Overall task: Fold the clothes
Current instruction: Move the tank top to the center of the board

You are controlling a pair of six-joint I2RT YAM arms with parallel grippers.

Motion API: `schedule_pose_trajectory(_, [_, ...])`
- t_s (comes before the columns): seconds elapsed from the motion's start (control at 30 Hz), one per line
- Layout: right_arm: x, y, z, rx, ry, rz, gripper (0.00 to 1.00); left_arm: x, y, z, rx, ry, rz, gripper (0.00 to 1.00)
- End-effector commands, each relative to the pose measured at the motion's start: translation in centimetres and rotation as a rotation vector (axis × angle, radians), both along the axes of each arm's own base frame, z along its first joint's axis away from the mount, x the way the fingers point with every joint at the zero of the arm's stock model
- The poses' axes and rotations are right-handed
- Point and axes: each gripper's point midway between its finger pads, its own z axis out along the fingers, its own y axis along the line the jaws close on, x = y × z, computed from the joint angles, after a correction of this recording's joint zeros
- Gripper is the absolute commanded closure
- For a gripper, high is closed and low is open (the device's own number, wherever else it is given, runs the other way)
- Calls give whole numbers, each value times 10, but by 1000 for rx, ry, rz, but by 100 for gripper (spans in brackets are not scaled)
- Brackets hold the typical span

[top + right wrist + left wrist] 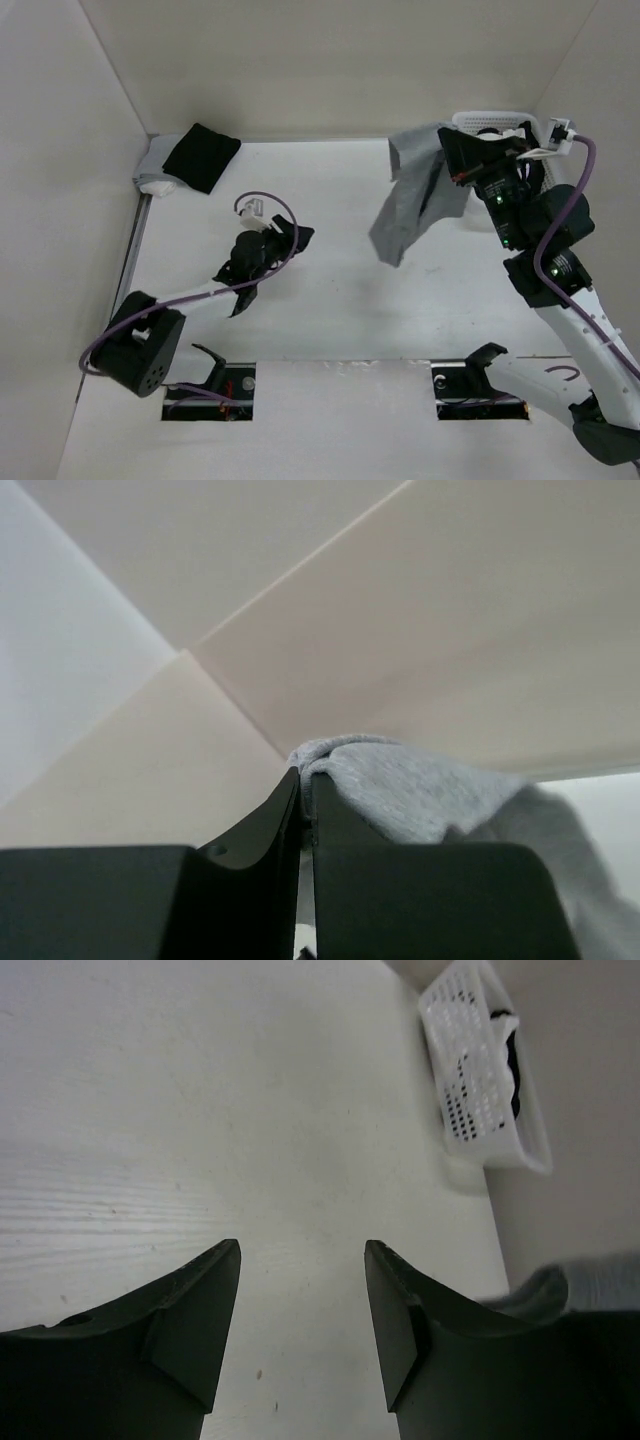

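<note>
From here I see right gripper (305,777) pinched tight on grey tank top (412,200). Top dangles off it over table (330,300) far right corner, beside white basket (455,1090). My left gripper (302,1252) half open, well apart from it.

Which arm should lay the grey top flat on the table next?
Right: the right claw is shut on the grey top, which hangs from it above the table. The left claw is open, empty, apart from it.
</note>
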Motion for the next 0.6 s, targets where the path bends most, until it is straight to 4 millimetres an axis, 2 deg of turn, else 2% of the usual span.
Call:
schedule_pose_trajectory(0.0, [7,45,-38,30,81,125,93,4,35,32,-76,-66,103,49])
schedule_pose_trajectory(0.03, [19,57,-60,22,129,137,92,4,42,35,-78,-71,121,49])
schedule_pose_trajectory(0.1, [68,96,-145,-6,333,161,93,2,59,32,-62,-48,156,49])
schedule_pose_trajectory(0.13, [90,107,-173,-27,390,154,94,0,64,28,-49,-41,167,50])
schedule_pose_trajectory(0.17, [110,112,-192,-41,427,129,94,-2,69,23,-33,-30,180,50])
schedule_pose_trajectory(0.2, [118,112,-199,-42,443,119,95,-4,75,18,-15,-20,196,51])
schedule_pose_trajectory(0.27, [175,113,-220,-56,495,58,94,-11,90,3,36,22,225,54])
schedule_pose_trajectory(0.3, [188,113,-224,-60,510,49,92,-15,94,-2,53,35,232,54])
schedule_pose_trajectory(0.33, [204,114,-229,-64,538,41,86,-20,97,-8,86,45,240,56])
schedule_pose_trajectory(0.37, [219,117,-239,-95,586,34,73,-24,99,-12,120,49,246,59])
schedule_pose_trajectory(0.47, [223,116,-249,-140,598,21,56,-36,88,-27,236,78,194,68])
schedule_pose_trajectory(0.57, [200,124,-269,-166,603,45,57,-50,71,-43,358,101,123,74])
